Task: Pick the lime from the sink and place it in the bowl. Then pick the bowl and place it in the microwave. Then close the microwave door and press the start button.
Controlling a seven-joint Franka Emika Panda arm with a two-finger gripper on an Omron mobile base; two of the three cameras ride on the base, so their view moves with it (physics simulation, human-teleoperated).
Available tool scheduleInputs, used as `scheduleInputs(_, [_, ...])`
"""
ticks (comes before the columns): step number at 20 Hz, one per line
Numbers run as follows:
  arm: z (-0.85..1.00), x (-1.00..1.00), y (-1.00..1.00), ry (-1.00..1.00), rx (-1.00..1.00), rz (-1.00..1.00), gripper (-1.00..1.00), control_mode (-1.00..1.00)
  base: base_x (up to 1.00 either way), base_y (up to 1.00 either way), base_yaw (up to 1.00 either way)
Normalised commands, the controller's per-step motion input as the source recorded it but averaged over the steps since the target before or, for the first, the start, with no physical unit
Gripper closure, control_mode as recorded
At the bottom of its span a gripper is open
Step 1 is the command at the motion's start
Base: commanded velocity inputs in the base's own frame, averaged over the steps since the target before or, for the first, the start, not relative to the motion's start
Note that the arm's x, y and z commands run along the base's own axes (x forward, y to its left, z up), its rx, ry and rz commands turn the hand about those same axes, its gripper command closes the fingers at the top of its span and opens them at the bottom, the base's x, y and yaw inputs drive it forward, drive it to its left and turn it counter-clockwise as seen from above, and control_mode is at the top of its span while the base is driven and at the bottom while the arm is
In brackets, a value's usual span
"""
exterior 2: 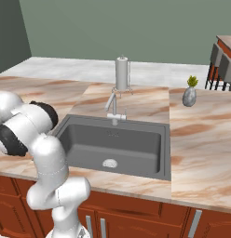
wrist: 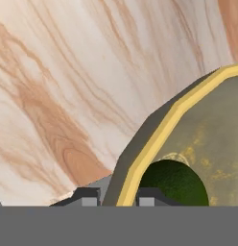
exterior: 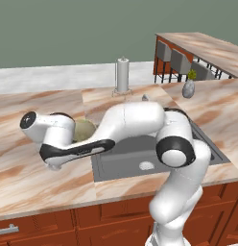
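Sink [exterior 2: 136, 139]: you see white drain [exterior 2: 110, 163] at its bottom.
Faucet [exterior 2: 112, 108]: behind the basin.
Vase [exterior 2: 189, 95]: counter, right.

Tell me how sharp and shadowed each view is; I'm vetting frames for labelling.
Left base view: soft render, bowl half behind the arm. Right base view: even light, sink dim, no glare. Hand view: bowl rim and lime close, slightly blurred.

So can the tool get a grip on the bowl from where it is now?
Probably yes. In the hand view the tool straddles the bowl's yellow rim, one fingertip outside, one inside beside the lime. Nothing lies between, though whether it has closed is unclear.
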Motion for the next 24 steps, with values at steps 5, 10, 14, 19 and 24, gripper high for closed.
scheduleInputs(5, [1.00,-0.56,-0.87,-0.08,0.00,-0.01,1.00,-1.00,0.00,0.00,0.00])
scheduleInputs(10, [1.00,-0.63,-0.77,-0.06,0.01,0.00,1.00,-1.00,0.00,0.00,0.00])
scheduleInputs(14, [1.00,-0.46,-0.89,0.00,0.04,0.00,1.00,-1.00,0.00,0.00,0.00])
scheduleInputs(19, [0.99,-0.23,-1.00,0.00,0.06,0.05,1.00,-1.00,0.00,0.00,0.00])
scheduleInputs(24, [0.69,-0.39,-0.86,0.00,0.02,0.14,1.00,-1.00,0.00,0.00,0.00])
